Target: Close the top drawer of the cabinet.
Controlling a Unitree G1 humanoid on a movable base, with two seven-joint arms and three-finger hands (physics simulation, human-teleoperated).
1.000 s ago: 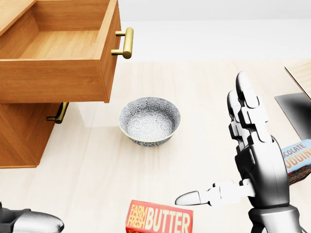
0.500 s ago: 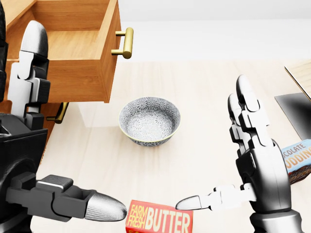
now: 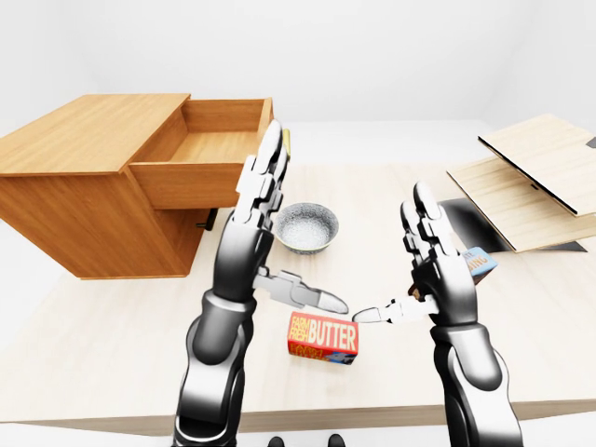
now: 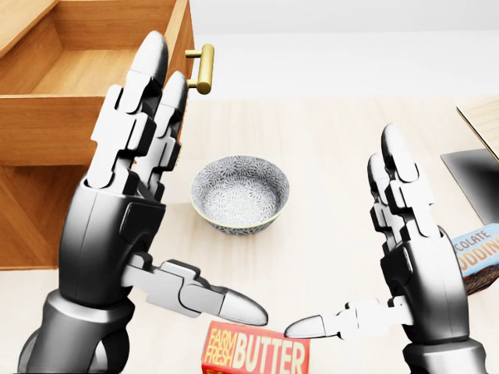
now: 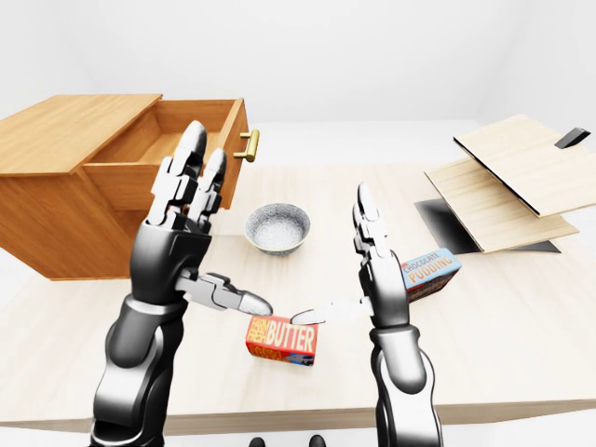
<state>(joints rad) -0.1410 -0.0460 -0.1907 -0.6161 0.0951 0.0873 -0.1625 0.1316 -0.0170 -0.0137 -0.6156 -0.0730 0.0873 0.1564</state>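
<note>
Both the left hand (image 4: 129,210) and right hand (image 4: 413,265) are raised, fingers spread, gripping nothing, the left one beside the pulled-out top drawer (image 5: 163,149).

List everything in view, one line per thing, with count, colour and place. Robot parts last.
cabinet: one, brown wood, left side of the table in the right-eye view.
top drawer: one, brown wood, pulled open, brass handle.
bowl: one, grey patterned, middle of table.
butter box: one, red, near the bottom edge of the table.
pudding box: one, blue and orange, right of the right hand.
boards: two, pale wood, right side, stacked.
table: one, pale wood.
left hand: one, grey-black, open, raised by the drawer.
right hand: one, grey-black, open.
</note>
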